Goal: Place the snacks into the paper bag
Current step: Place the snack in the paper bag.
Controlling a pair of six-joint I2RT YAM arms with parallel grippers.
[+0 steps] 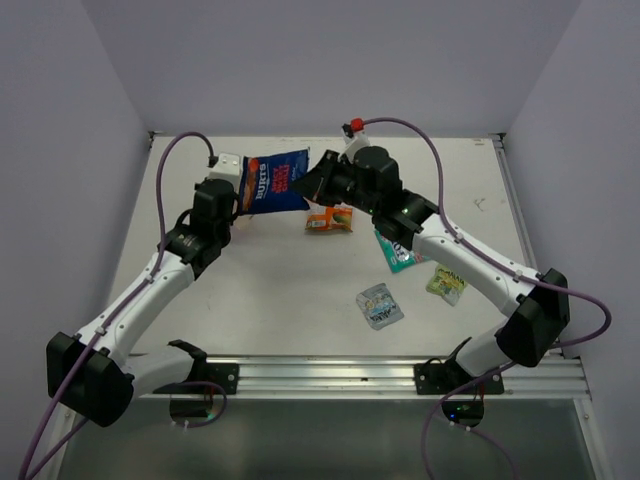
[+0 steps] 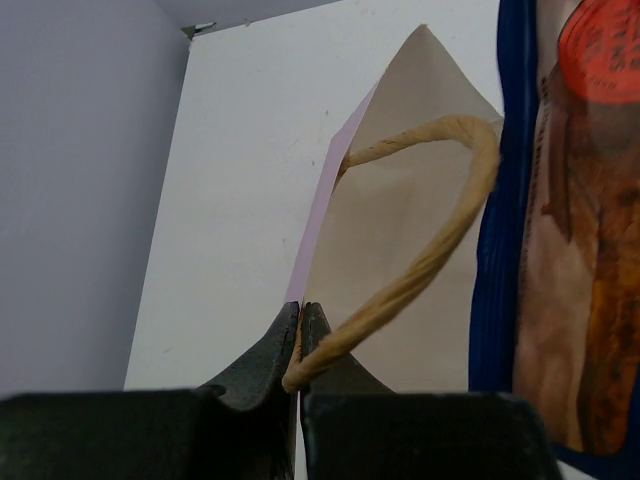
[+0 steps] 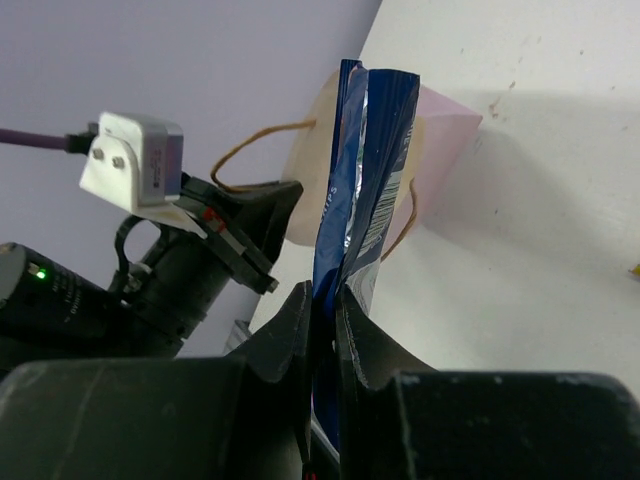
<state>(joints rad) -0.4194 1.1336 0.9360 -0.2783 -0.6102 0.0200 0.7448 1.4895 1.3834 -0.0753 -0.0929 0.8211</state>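
Near the table's (image 1: 270, 300) far left corner the left gripper (image 2: 301, 330) pinches the bag's (image 2: 400, 230) rim. The right gripper (image 3: 323, 310) clamps the blue packet (image 1: 275, 180) at its mouth, apparently not yet inside. Orange packet (image 1: 329, 221), teal packet (image 1: 395, 252), yellow-green packet (image 1: 446, 283) and silver packet (image 1: 380, 306) lie on the table's right half, unbagged.

The right pincer (image 1: 316, 182) grips the dark blue packet (image 1: 275, 181), while an orange packet (image 1: 329, 221), teal packet (image 1: 397, 254), yellow-green packet (image 1: 446, 283) and silver packet (image 1: 380, 306) lie on the table (image 1: 270, 285).
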